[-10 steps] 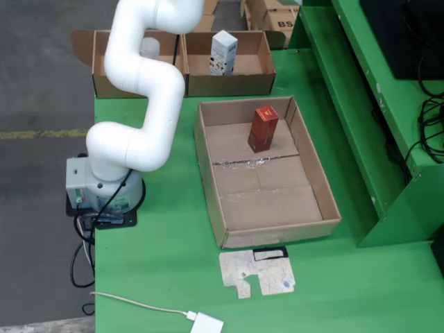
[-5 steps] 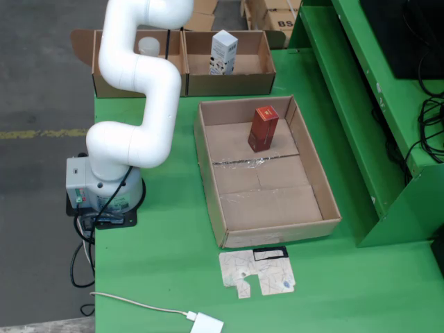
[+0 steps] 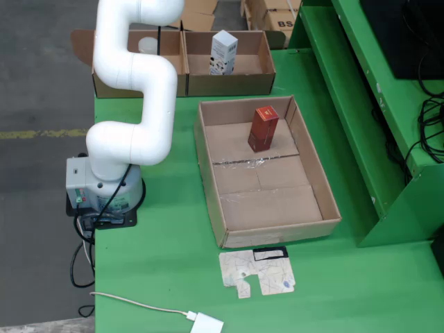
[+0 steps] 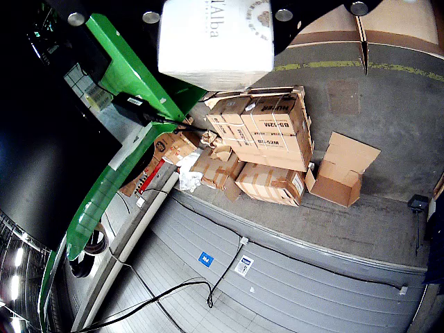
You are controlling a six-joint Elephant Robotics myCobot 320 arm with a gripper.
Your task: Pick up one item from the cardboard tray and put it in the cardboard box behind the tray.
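Workspace seen from above in the fixed view: a green table (image 3: 173,270) carries a large shallow cardboard tray (image 3: 211,180) in which a single red upright carton (image 3: 263,128) stands near the far end, the rest of the taped floor bare. Behind the tray sit two open cardboard boxes side by side; the right cardboard box (image 3: 243,82) holds a white and blue upright carton (image 3: 223,52), while the left cardboard box (image 3: 104,84) is largely masked by the white jointed robot arm (image 3: 132,104), with only a pale round object (image 3: 148,45) visible inside it. The arm's upper links leave the frame at the top edge, so the gripper lies outside this view. In the gripper-mounted view the lens points away from the table toward a grey floor and a stack of brown shipping cartons (image 4: 263,146); a white rectangular printed package (image 4: 215,38) fills the top centre, cut off by the upper edge, with black gripper parts (image 4: 316,14) flanking it. The gripper appears closed on this package, though the contact surfaces themselves are hidden. A flat cardboard scrap (image 3: 258,272) and a white adapter with cable (image 3: 207,323) lie on the near table.
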